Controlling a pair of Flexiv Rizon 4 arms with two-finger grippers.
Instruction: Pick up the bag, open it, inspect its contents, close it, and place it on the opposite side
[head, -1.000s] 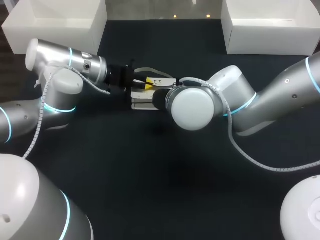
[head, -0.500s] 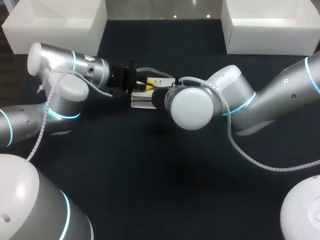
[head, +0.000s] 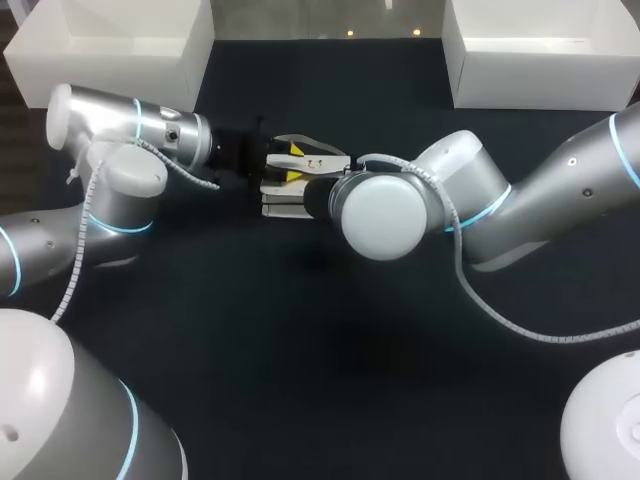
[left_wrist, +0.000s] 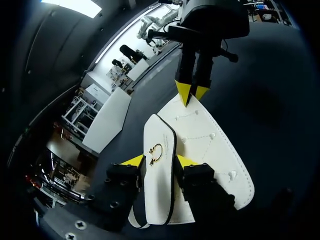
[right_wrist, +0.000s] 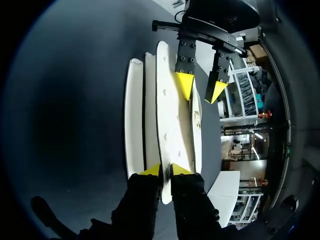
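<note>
1. The left fingers (left_wrist: 134, 161) have spread wider than a moment ago, and the left arm has drawn back slightly. They now straddle the gold-clasped flap (left_wrist: 159, 145) of the white stitched leather bag (left_wrist: 210, 145) without clamping it.
2. The right fingers (right_wrist: 152, 171) are pinched tight on the bag's opposite edge, holding it over the middle of the dark table (head: 300, 350).
3. With the flap let go, only the right arm holds the bag. The left is probably regrasping.

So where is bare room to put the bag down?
The near half of the table, between the arms, is bare. So is the strip between the left white box and the right white box. The middle is crowded: left gripper and right gripper meet at the bag.
</note>
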